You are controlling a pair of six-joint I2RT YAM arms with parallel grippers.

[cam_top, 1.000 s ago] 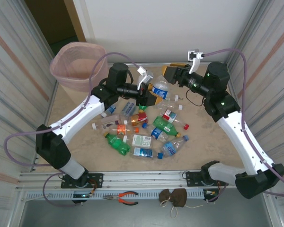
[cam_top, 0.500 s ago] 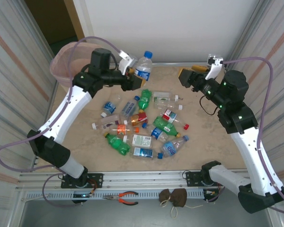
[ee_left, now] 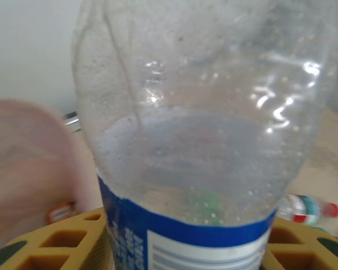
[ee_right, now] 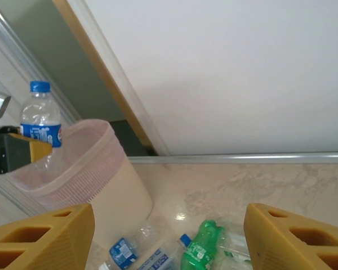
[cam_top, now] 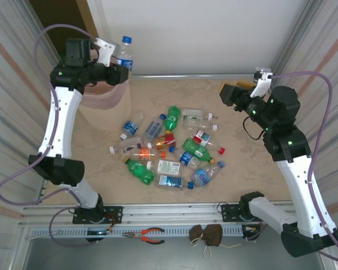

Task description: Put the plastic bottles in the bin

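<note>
At the far left, the left gripper (cam_top: 118, 73) is clenched on a clear bottle (cam_top: 123, 54) with a blue cap and blue label, holding it upright by its lower body. The yellow pads (ee_left: 50, 242) press in on either side of the label. A second ago this gripper was above the back middle of the table, already carrying the bottle. It has since swung up and across, and the bottle (ee_right: 40, 119) now hangs above the bin (cam_top: 104, 107), over or just inside the rim; the right wrist view suggests it sits near the edge rather than over the centre. The carry looks finished, and what remains for this bottle is letting go, perhaps after a small nudge further over the mouth.

In the middle, the other bottles (cam_top: 169, 149) lie scattered on the table (cam_top: 242, 169), the nearest right beside the bin, and unmoved over the last second. About a dozen are left, so the task is at an early stage.

On the right, the right gripper (cam_top: 230, 93) has pulled back from the heap. Its fingers (ee_right: 296, 236) are spread with nothing between them.
</note>
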